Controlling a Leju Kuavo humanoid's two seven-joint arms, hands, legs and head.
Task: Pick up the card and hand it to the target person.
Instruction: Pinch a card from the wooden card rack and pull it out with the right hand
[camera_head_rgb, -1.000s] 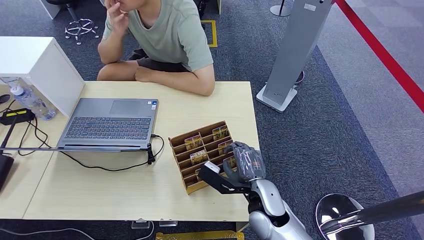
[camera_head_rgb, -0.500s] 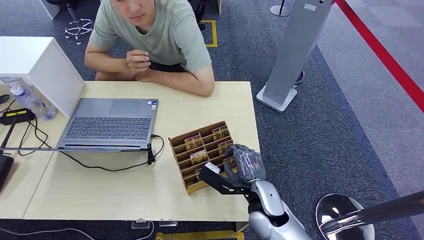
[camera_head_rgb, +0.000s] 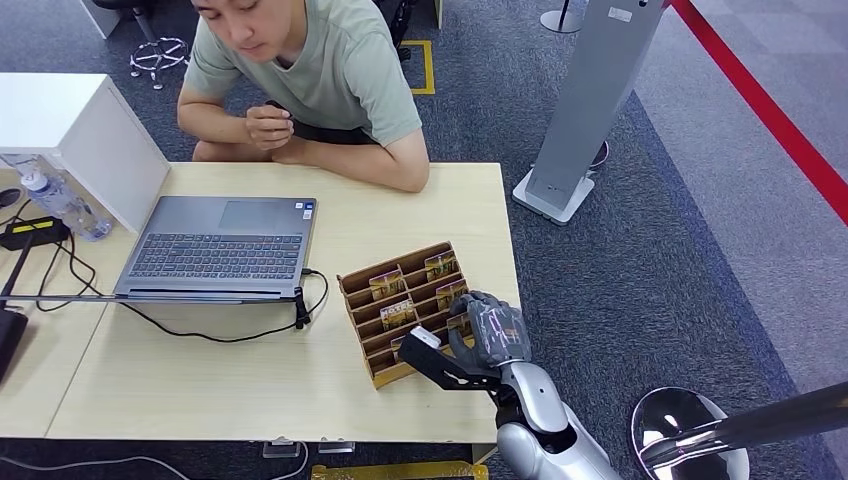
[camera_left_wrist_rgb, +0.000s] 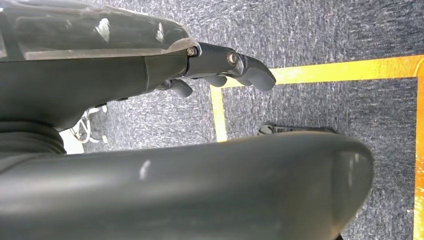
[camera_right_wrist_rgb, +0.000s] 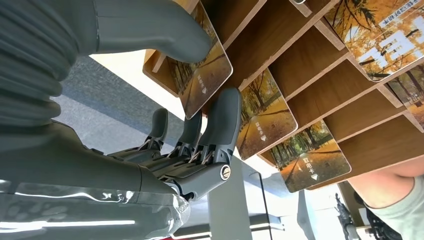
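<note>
We see the right hand at the near right corner of the wooden card rack on the table, its thumb and a finger pinching a card that sits in its slot, the other fingers lying alongside. The left hand hangs above the grey carpet with its fingers curled, holding nothing. A person sits at the far side of the table beside a laptop
</note>
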